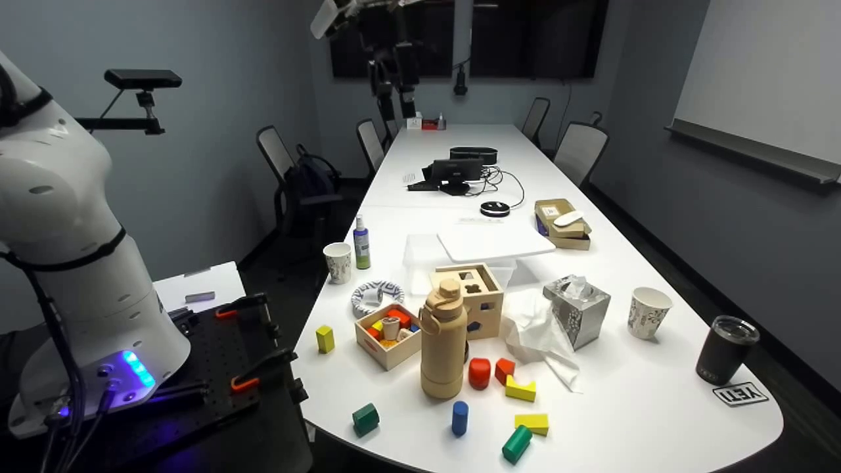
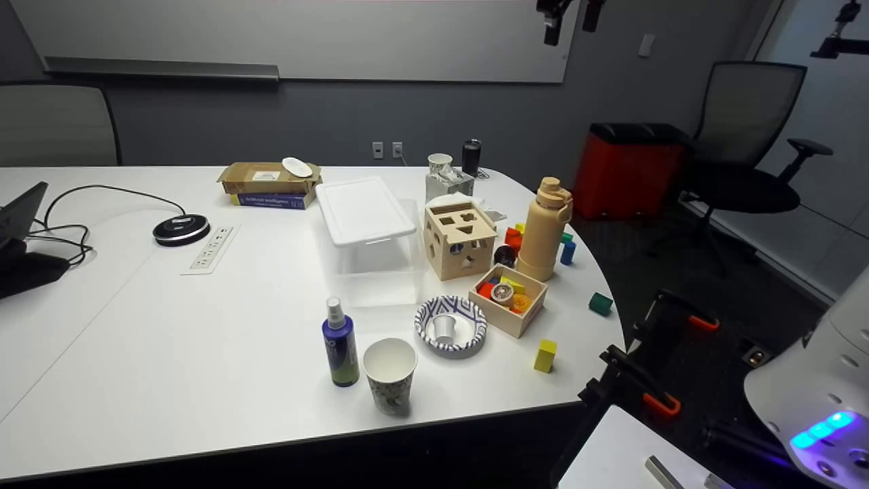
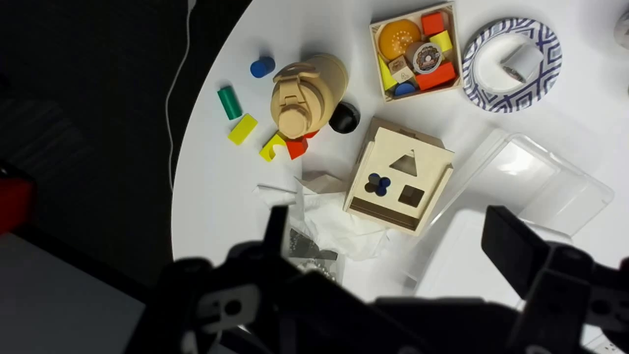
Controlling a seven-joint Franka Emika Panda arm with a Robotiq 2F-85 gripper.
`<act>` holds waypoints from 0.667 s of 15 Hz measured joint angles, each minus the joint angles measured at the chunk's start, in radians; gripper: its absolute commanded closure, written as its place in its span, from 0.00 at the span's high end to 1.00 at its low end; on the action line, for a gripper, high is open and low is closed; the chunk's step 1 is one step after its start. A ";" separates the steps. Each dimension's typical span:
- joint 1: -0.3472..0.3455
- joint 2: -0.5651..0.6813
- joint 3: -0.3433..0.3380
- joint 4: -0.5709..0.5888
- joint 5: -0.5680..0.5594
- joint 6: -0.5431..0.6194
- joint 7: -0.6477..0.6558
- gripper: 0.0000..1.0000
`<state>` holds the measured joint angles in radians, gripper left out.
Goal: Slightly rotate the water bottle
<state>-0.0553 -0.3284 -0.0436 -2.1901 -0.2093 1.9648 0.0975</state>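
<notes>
The water bottle (image 1: pixel 443 348) is tall, tan-brown and upright on the table, with a carry loop at its cap. In an exterior view (image 2: pixel 541 231) its loop points toward the table's rounded end. In the wrist view the bottle (image 3: pixel 309 96) shows from above, up and left of my jaws. My gripper (image 3: pixel 390 219) is open and empty, its two fingers wide apart. It hangs high above the table, well apart from the bottle, in both exterior views (image 1: pixel 398 108) (image 2: pixel 571 28).
The wooden shape box (image 3: pixel 400 179) and a small block tray (image 1: pixel 389 335) stand close beside the bottle. Loose blocks, such as a blue cylinder (image 1: pixel 460 418), lie around it. A tissue box (image 1: pixel 578 312), a clear bin (image 2: pixel 377 272) and a patterned bowl (image 2: pixel 451 326) are also nearby.
</notes>
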 measured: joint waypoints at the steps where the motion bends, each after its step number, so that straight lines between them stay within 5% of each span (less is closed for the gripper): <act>1: -0.006 0.023 -0.022 0.000 0.010 0.030 -0.001 1.00; 6: -0.058 0.148 -0.121 -0.011 0.066 0.233 -0.041 1.00; 10: -0.084 0.257 -0.153 -0.010 0.123 0.278 -0.109 1.00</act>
<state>-0.1396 -0.0713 -0.1966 -2.2001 -0.0862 2.2427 -0.0113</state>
